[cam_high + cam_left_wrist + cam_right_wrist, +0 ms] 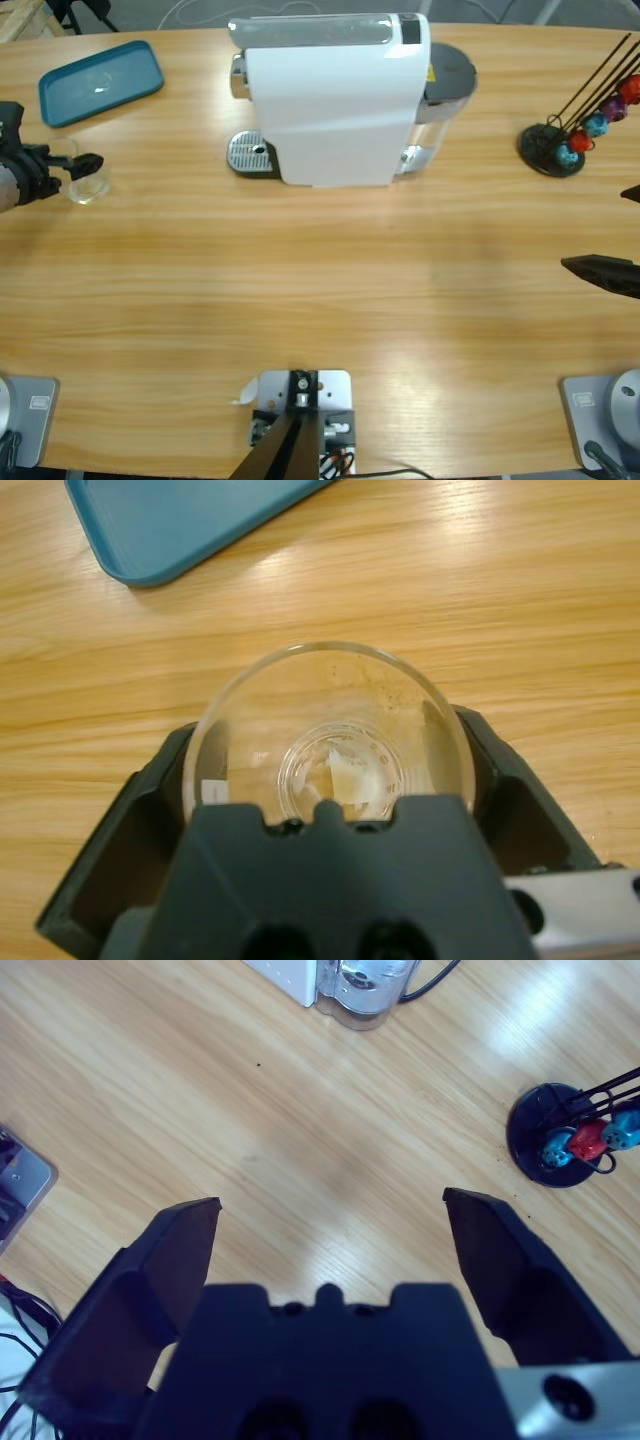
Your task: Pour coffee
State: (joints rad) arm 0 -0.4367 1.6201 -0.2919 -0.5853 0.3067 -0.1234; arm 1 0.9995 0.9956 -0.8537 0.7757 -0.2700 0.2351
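A clear drinking glass (pixel 325 745) stands on the table at the far left (pixel 88 180). My left gripper (pixel 325 780) is shut on the glass, one black jaw pressed to each side. The glass looks empty apart from brown specks on its inner wall, so no coffee shows in any view. The white coffee machine (pixel 335 100) stands at the back middle, its metal drip tray (pixel 252 154) facing left with nothing on it. My right gripper (pixel 330 1210) hangs open over bare wood at the right edge (pixel 595 228).
A teal tray (pixel 100 80) lies at the back left, just beyond the glass (pixel 170 520). A black capsule stand (pixel 555 150) with coloured capsules sits at the back right (pixel 560 1145). The machine's water tank (pixel 445 90) and cable are at its right end.
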